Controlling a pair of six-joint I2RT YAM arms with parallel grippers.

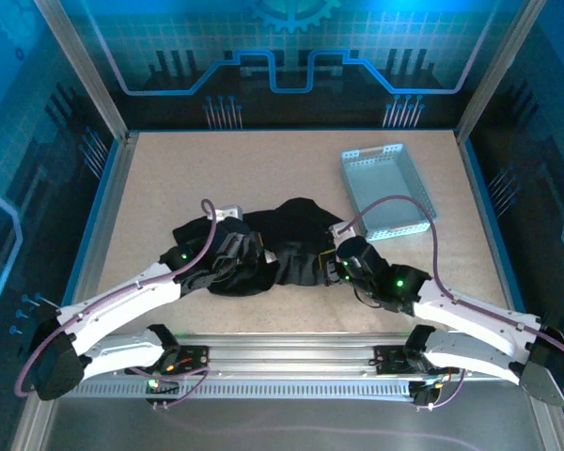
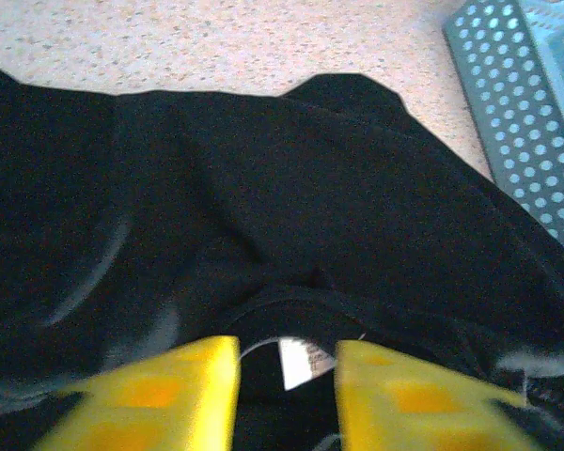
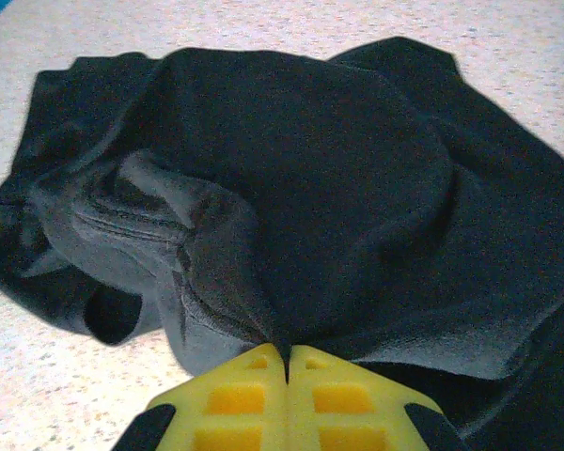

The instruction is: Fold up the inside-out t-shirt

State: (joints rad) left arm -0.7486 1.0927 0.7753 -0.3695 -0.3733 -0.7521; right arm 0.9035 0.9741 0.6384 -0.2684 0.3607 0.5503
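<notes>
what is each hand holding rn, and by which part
The right hand is shut on the t-shirt, pinching a raised fold of fabric at its fingertips. The left hand is open, fingers either side of the white label, gripping nothing.

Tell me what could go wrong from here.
The right gripper pinches a bunched fold of the shirt; pulling may drag several layers.
The left gripper stands open over the label; closing there could catch both collar layers.
The tray lies close beside the shirt; spreading fabric might snag it.
</notes>
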